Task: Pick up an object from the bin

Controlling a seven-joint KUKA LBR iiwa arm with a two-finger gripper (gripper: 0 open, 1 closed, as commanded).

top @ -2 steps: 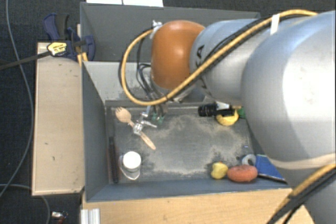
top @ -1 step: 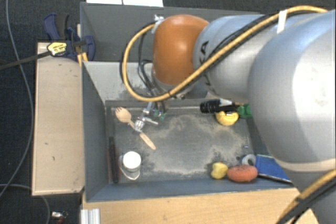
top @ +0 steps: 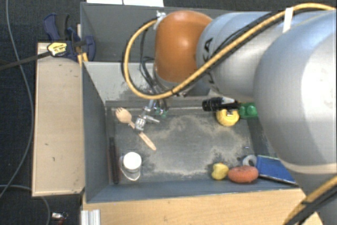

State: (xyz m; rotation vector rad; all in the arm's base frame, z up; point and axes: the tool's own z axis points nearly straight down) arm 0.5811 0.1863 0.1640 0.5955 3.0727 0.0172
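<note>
End effector [top: 148, 117] is down in the bin [top: 97, 113], at the left end of the floor, close to the far wall. Open or closed: cannot tell, the orange cover [top: 179, 46] and the wrist block the line of sight.

Nearest thing is the wooden fork [top: 136, 128]. It lies flat on the floor, head toward the far left corner, handle running diagonally toward the near right. The end effector's tip sits right at the upper part of the handle, just beside the head. Touching or just above it: cannot tell. Nothing visibly held.

Other contents:
- white-capped jar [top: 131, 162], upright, near-left corner, close to the fork handle's end but apart from it
- black rod [top: 112, 159], lying along the left wall, just beside the jar
- black marker [top: 215, 105], yellow round thing [top: 227, 118] and green piece [top: 248, 110], bunched together at the far wall, right of centre, well apart from the end effector
- yellow lump [top: 219, 170] touching a red-orange oval [top: 243, 174] at the near wall, with a blue flat piece [top: 275, 169] just right of them, partly under the arm [top: 274, 76]

Middle of the floor is bare, scuffed metal. Yellow cable [top: 131, 50] loops off the wrist, over the far wall.
</note>
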